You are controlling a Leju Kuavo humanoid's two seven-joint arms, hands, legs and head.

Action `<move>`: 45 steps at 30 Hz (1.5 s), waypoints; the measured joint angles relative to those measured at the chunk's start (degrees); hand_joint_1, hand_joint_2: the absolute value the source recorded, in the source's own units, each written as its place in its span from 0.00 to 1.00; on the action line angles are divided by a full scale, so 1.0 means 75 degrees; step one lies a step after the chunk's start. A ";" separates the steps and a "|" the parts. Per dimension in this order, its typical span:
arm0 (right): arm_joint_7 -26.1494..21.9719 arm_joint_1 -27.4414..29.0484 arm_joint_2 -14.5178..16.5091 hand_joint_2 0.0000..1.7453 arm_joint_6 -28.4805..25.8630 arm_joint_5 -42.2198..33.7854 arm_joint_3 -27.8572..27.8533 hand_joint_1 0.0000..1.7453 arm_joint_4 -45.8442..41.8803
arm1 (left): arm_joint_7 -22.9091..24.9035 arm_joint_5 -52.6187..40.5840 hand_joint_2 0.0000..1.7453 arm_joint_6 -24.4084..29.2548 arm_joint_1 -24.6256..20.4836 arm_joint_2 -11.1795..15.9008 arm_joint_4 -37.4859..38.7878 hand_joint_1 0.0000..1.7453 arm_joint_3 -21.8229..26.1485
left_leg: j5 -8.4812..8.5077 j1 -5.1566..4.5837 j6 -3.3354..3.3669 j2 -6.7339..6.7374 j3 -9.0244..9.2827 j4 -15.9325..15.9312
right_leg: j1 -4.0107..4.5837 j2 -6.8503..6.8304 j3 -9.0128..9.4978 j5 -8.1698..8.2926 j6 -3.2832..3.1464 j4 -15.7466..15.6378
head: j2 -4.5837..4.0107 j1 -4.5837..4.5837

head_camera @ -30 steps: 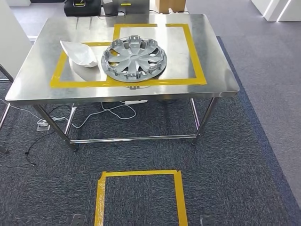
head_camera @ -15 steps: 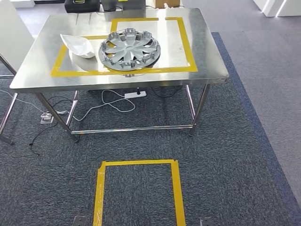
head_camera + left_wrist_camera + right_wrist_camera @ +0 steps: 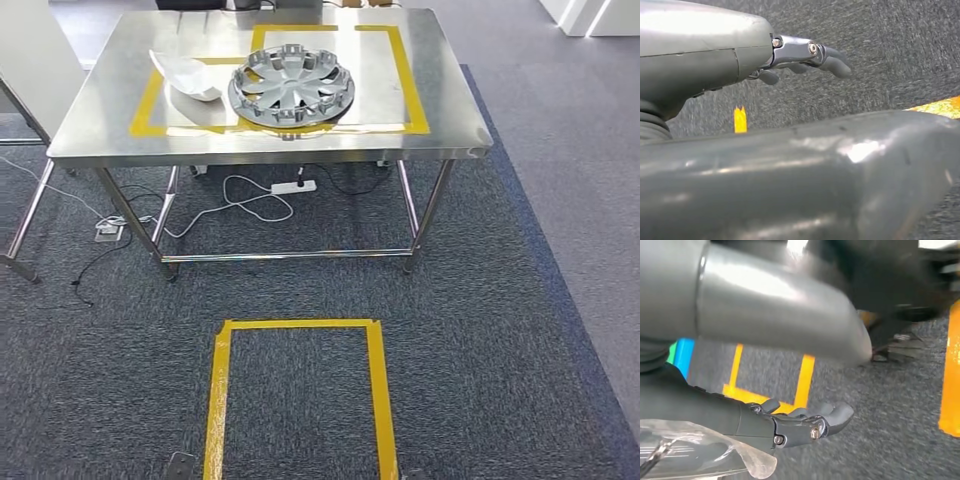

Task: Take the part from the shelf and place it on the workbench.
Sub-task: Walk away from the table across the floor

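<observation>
Hubcap, which I take to be the part, lies flat on the steel workbench, straddling the front strip of the yellow tape frame marked on its top, with its near rim close to the table's front edge; a white moulded piece rests just beside it. Left hand hangs over the grey carpet with its fingers stretched out and apart, holding nothing. Right hand also has its fingers extended over the carpet; a clear plastic film shows just beside the wrist, but no grip on it is visible, so I judge that hand empty too. Judged from how things lie, the placing looks done, and the main risk is the hubcap's spot: sitting over the tape line and near the edge, a knock to the bench could slide it off. A yellow tape square marks the floor in front of the robot. Under the bench lie a power strip and loose cables, a snagging hazard for feet stepping close.
</observation>
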 joint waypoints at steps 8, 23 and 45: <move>-0.0006 -0.0052 0.0115 0.00 0.0194 0.0079 0.0054 0.00 0.0005 | 0.0378 -0.0148 0.00 0.0010 -0.0012 -0.0016 0.0000 0.00 -0.0125 | -0.0463 0.0031 -0.0341 -0.0107 -0.0640 0.1001 | -0.0058 -0.0265 0.0486 -0.0047 -0.0222 -0.1092 | 0.0000 -0.0084; 0.0015 -0.0114 0.0119 0.00 0.0393 0.0104 0.0054 0.00 0.0006 | 0.0518 -0.0347 0.00 0.0007 0.0009 -0.0039 0.0000 0.00 -0.0269 | -0.0264 0.0116 -0.0013 0.0180 0.0194 0.0149 | -0.0023 -0.0574 -0.0120 -0.0674 0.0097 -0.0007 | 0.0000 -0.0043; -0.0033 -0.0064 0.0145 0.00 0.0522 0.0218 0.0054 0.00 0.0009 | 0.0590 -0.0499 0.00 -0.0031 0.0023 -0.0053 0.0000 0.00 -0.0306 | -0.0482 0.0175 -0.0435 0.0291 -0.0253 0.1124 | -0.0053 -0.0891 0.0190 -0.0014 -0.0173 -0.0813 | 0.0000 -0.0137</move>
